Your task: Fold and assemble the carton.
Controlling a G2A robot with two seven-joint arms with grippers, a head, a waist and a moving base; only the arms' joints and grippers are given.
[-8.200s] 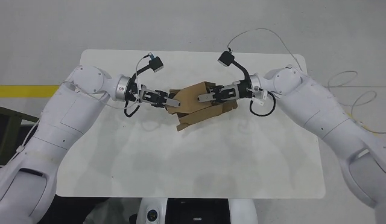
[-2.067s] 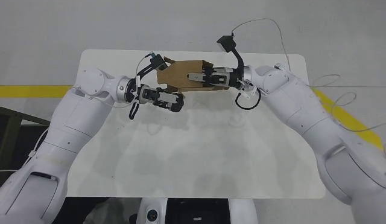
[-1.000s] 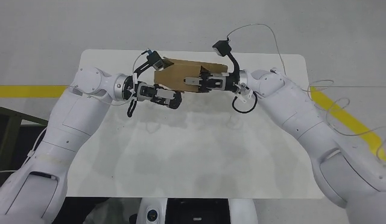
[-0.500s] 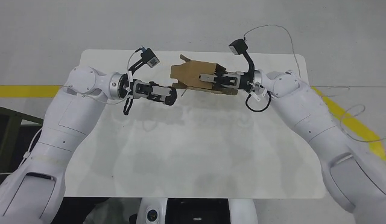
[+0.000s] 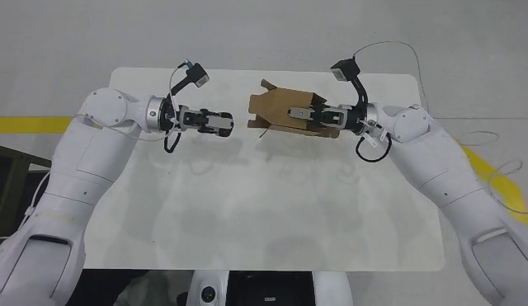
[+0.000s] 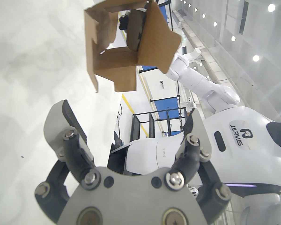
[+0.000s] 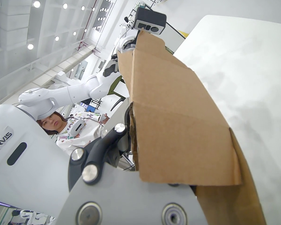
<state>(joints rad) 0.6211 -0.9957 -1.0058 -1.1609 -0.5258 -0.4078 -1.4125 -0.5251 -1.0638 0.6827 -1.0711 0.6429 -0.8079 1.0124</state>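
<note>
The carton (image 5: 289,114) is seen as a brown cardboard sleeve, partly opened, with its end flaps splayed toward the left gripper (image 5: 224,124). It is held up over the far middle of the table (image 5: 247,215) by the right gripper (image 5: 313,116), which is clamped on a wall at the carton's right end. The left gripper is spread wide, holds nothing, and is kept near the flapped end without touching it. From above, the flat upper panel and the flaps' outline are seen. The left wrist view adds the hollow interior, looked into end-on, with flaps bent outward around the opening. A creased outer panel, pinched at the gripper, is shown in the right wrist view.
</note>
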